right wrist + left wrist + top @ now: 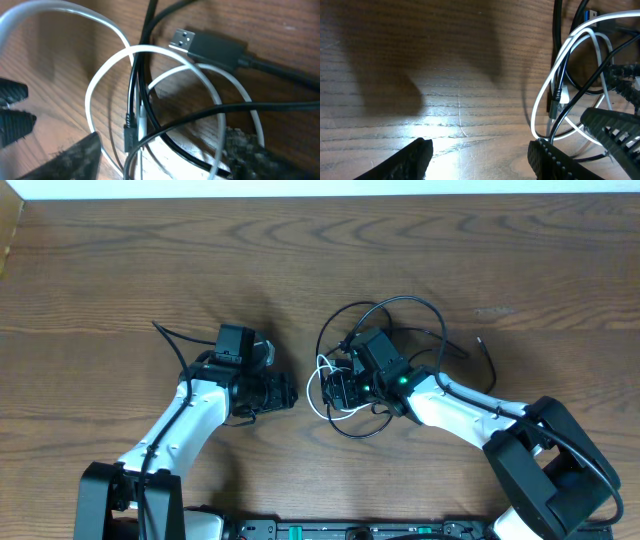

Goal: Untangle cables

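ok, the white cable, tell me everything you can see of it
The white cable is thin, smooth and glossy, plastic-looking. It lies slack on the wooden table in a few overlapping loops, threaded through and touching the black cables, between the two arms. What looks like its slim plug sits inside the loops beside a black plug. The right fingers stand open either side of it, not gripping.

Three views: one high and fixed, two low and wrist-mounted.
Overhead looks straight down on the table [100,260], far edge at frame top. Left wrist view skims the wood at close range, cables [558,30] at its right side. Right wrist view sits very near, directly over them. All three share the white cable [311,398].
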Motion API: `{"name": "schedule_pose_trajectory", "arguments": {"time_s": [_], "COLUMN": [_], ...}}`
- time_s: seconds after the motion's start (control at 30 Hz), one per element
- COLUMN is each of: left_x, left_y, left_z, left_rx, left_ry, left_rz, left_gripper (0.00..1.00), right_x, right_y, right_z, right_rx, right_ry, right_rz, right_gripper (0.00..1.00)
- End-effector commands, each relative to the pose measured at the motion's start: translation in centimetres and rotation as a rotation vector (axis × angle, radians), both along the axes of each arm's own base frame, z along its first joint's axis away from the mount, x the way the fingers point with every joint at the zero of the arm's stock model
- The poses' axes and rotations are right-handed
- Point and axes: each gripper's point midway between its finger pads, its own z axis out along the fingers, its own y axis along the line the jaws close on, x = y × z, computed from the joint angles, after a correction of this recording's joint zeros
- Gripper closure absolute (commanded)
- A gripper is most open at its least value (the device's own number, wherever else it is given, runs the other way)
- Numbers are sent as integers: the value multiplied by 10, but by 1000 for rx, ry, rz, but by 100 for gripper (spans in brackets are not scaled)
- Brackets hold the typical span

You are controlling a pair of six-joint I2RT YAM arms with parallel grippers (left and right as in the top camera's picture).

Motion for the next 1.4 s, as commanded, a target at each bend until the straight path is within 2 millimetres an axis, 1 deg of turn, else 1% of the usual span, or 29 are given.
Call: {"name": "schedule_pose_trajectory", "arguments": {"time_s": [0.0, 0.03, 0.07, 0.1, 0.13, 0.27, 0.47, 0.8, 0.97, 1.2, 1.23, 1.3, 1.37], "left_x": [-2, -2, -2, -2, -2, -2, -2, -1, 1, 0, 0, 0, 0], "left_y": [3, 3, 3, 3, 3, 4, 4, 4, 7, 8, 8, 8, 8], "left_z": [-2, -2, -2, -2, -2, -2, -2, -2, -3, -3, -3, -3, -3], "left_rx": [14, 14, 14, 14, 14, 14, 14, 15, 36, 43, 43, 43, 43], "left_ry": [3, 3, 3, 3, 3, 3, 2, -2, -9, -6, -6, -6, -6], "left_rz": [5, 5, 5, 5, 5, 5, 5, 5, 11, 12, 12, 12, 13], "left_gripper": [34, 34, 33, 33, 34, 33, 33, 33, 34, 34, 33, 34, 34], "right_x": [-3, -3, -3, -3, -4, -5, -9, -10, -9, -6, -6, -5, -4], "right_y": [0, 0, 0, 1, 1, 3, 15, 16, 16, 17, 17, 16, 14], "right_z": [-5, -5, -5, -5, -5, -3, 4, 4, 4, 6, 6, 6, 5], "right_rx": [-14, -14, -13, -12, -9, 4, 65, 64, 64, 70, 70, 63, 54], "right_ry": [6, 6, 6, 7, 9, 13, 6, 0, -1, -16, -16, -20, -26], "right_rz": [6, 6, 6, 7, 9, 17, 85, 98, 98, 95, 95, 90, 83], "right_gripper": [50, 66, 84, 98, 99, 99, 99, 99, 99, 99, 96, 87, 81]}}
